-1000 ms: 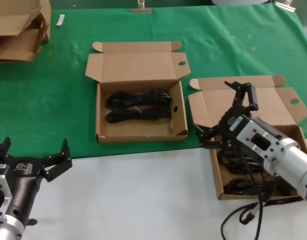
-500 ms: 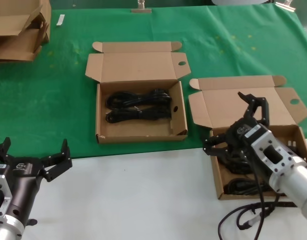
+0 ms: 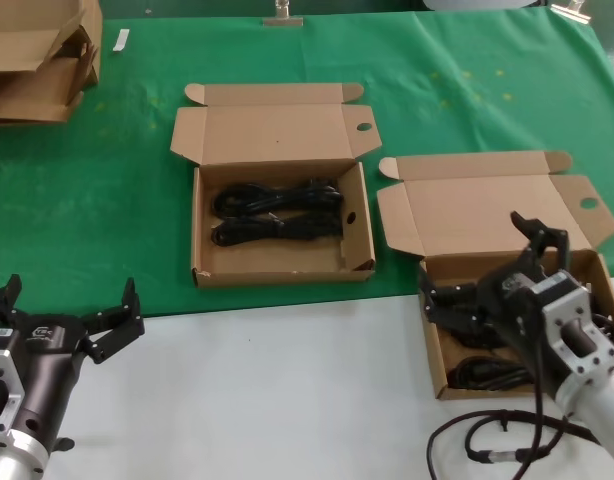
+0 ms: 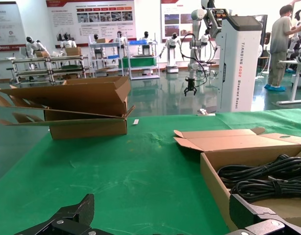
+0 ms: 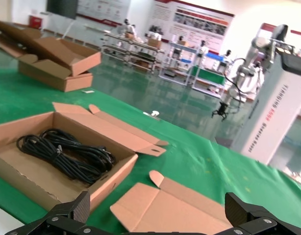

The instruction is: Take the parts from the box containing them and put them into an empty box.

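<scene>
Two black cable bundles [image 3: 275, 213] lie side by side in the middle box [image 3: 272, 130], whose right side flap has a round hole. The wrist views show these cables too [image 4: 263, 177] [image 5: 67, 152]. The right-hand box [image 3: 477, 205] at the table's near right holds more black cable [image 3: 482, 375], partly hidden by my right arm. My right gripper [image 3: 484, 262] hangs open and empty over that box, its fingers [image 5: 79, 208] spread wide. My left gripper [image 3: 72, 295] waits open at the near left above the white surface.
Stacked cardboard boxes [image 3: 37, 55] sit at the far left corner of the green cloth. The robot's own loose black cable [image 3: 487, 440] loops on the white surface below the right box. Bare green cloth lies between my left gripper and the middle box.
My right gripper has moved right and nearer over the right-hand box, staying open and empty. The left arm is still.
</scene>
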